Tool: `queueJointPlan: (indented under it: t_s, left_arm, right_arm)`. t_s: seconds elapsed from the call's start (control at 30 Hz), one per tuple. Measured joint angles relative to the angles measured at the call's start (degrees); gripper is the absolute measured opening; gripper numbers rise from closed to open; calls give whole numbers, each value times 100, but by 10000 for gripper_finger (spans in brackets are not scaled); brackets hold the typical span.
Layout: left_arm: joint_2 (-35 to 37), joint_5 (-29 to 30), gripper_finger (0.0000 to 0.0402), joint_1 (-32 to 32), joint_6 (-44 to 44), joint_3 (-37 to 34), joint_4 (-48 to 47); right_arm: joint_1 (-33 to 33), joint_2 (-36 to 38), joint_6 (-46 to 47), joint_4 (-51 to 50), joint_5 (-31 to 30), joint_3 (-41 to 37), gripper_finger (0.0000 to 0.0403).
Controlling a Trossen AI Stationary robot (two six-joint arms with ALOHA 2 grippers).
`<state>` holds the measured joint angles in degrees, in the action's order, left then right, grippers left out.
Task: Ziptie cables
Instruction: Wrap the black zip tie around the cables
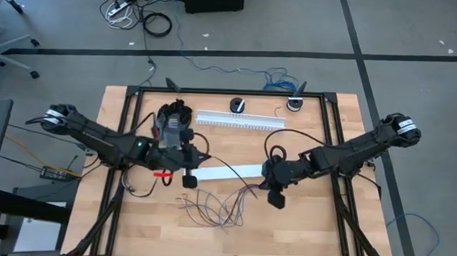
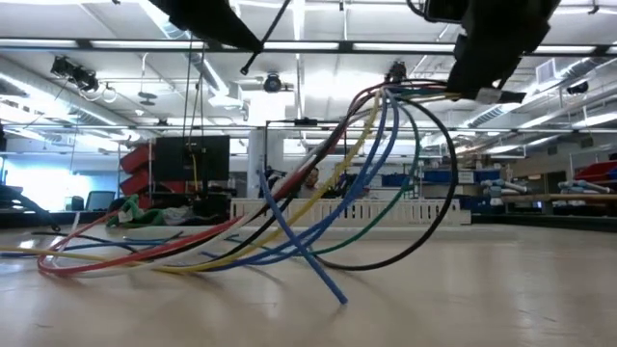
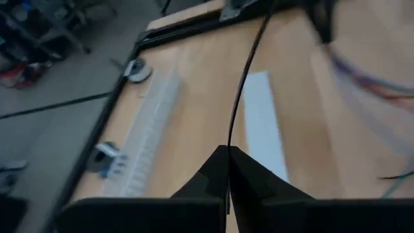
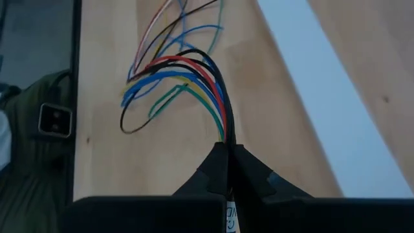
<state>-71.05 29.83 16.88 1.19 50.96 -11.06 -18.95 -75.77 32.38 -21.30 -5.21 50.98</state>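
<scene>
Cables (image 4: 194, 77), thin wires in red, blue, yellow, green and black, fan out across the wooden table (image 1: 309, 226) near its front edge, their long run lying roughly left to right. One end is gathered and lifted off the wood, clamped in the shut right gripper (image 4: 226, 152); the loose ends trail away toward the left arm's side. The left gripper (image 3: 228, 155) is closed on a single thin black strand (image 3: 246, 71), hovering above a white flat strip (image 3: 262, 123). A white slotted duct (image 1: 237, 121) lies along the far edge. A few letters are legible on a white label at the right gripper.
</scene>
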Motion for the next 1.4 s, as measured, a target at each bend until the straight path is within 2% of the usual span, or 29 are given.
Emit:
queueJointPlan:
  t_s: [0.13,0.3,0.5,0.6,0.7,0.83,1.0,1.13,1.27,1.4]
  left_arm:
    - [210,-797,0,0,-754,-223,195]
    - [290,-2018,0,-3,-2013,-238,-345]
    - [226,-3568,0,-146,-3445,-247,-532]
    - [151,-4259,0,-340,-4032,-249,-797]
    - [65,-4562,0,-607,-4513,-251,-1596]
    - [-32,-5108,0,-1094,-4677,-251,-2120]
    - [-63,-6207,0,-1739,-4791,-251,-2153]
    - [-172,-7064,0,-1983,-4923,-249,-2312]
    - [-621,-7753,0,-2020,-4985,-245,-2308]
    - [-1268,-8050,0,-2005,-4769,-104,-2344]
  right_arm:
    - [225,0,-103,-2,213,0,0]
    - [412,0,-216,-4,401,0,0]
    - [488,0,-422,233,484,0,0]
    - [485,0,-452,305,517,0,0]
    - [465,0,-417,301,597,0,0]
    - [242,0,-342,291,659,0,0]
    - [-309,-2,27,195,737,0,0]
    - [-713,-4,100,301,804,22,0]
    - [-854,-4,-216,1071,1164,60,0]
    - [-786,-4,-655,1909,1734,67,0]
